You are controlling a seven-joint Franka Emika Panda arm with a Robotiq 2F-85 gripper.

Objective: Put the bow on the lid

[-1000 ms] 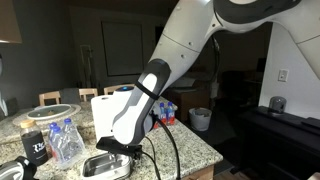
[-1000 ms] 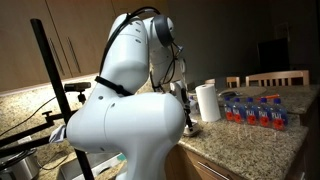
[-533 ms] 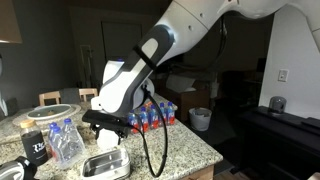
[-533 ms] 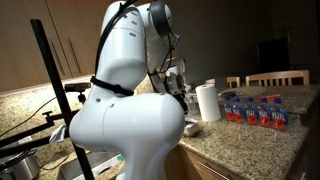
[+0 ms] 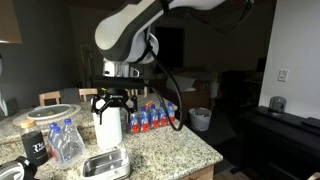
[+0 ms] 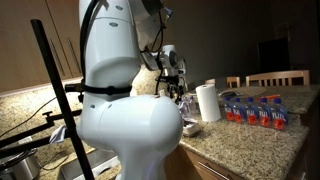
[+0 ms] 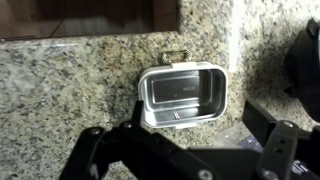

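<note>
The bow (image 7: 185,95), a small shiny metal tub, stands open side up on the granite counter, directly below my gripper in the wrist view. In an exterior view it (image 5: 110,156) seems to rest on the granite at the counter's front. In the wrist view I see no lid. My gripper (image 5: 112,100) hangs well above the tub, fingers spread and empty. It also shows in the wrist view (image 7: 200,130), open with nothing between the jaws.
A white paper towel roll (image 5: 108,126) stands just behind the tub and also shows in an exterior view (image 6: 207,102). A pack of water bottles (image 5: 152,118) lies behind it. A wrapped bottle pack (image 5: 65,140) and a round pale dish (image 5: 55,111) sit beside them. The counter edge (image 5: 215,152) is close.
The arm has risen from low over the tub to well above it. The gripper is now clear of the tub, which stays on the counter.
</note>
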